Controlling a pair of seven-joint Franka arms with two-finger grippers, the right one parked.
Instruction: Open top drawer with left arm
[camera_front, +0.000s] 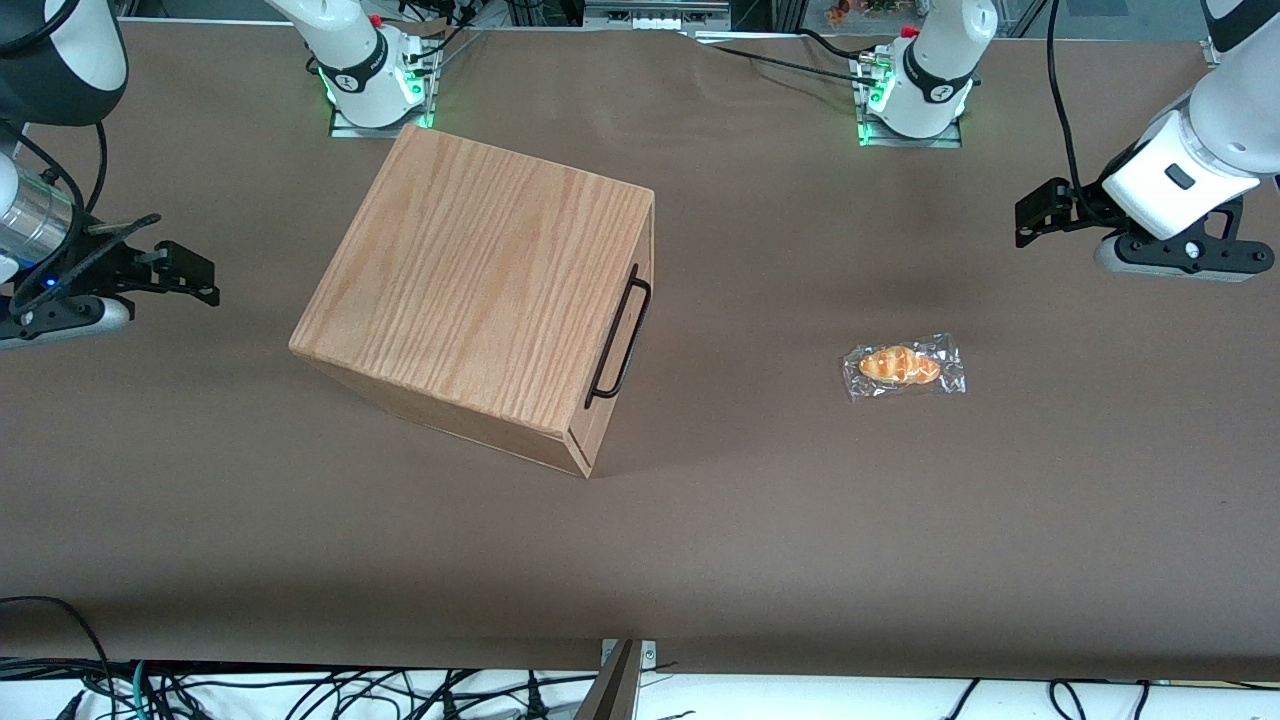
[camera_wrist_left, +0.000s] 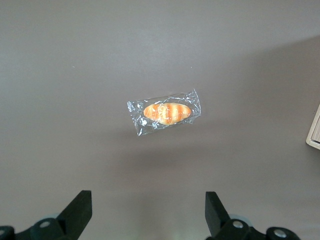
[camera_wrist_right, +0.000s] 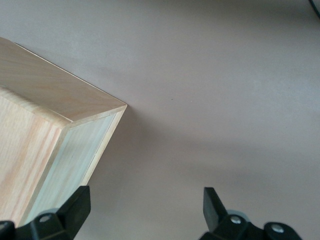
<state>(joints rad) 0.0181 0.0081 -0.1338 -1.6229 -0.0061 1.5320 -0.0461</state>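
The oak-grain box (camera_front: 480, 290) stands on the brown table, turned at an angle. Its top drawer is shut flush, and the long black wire handle (camera_front: 620, 335) on its front faces the working arm's end of the table. My left arm's gripper (camera_front: 1030, 213) hangs above the table at the working arm's end, well apart from the box. In the left wrist view the gripper (camera_wrist_left: 148, 210) is open and empty, with a corner of the box (camera_wrist_left: 315, 134) at the frame's edge. The box also shows in the right wrist view (camera_wrist_right: 50, 145).
A bread roll in clear wrap (camera_front: 903, 366) lies on the table between the box and my gripper; it also shows in the left wrist view (camera_wrist_left: 165, 112). Two arm bases (camera_front: 915, 100) stand at the table's edge farthest from the front camera.
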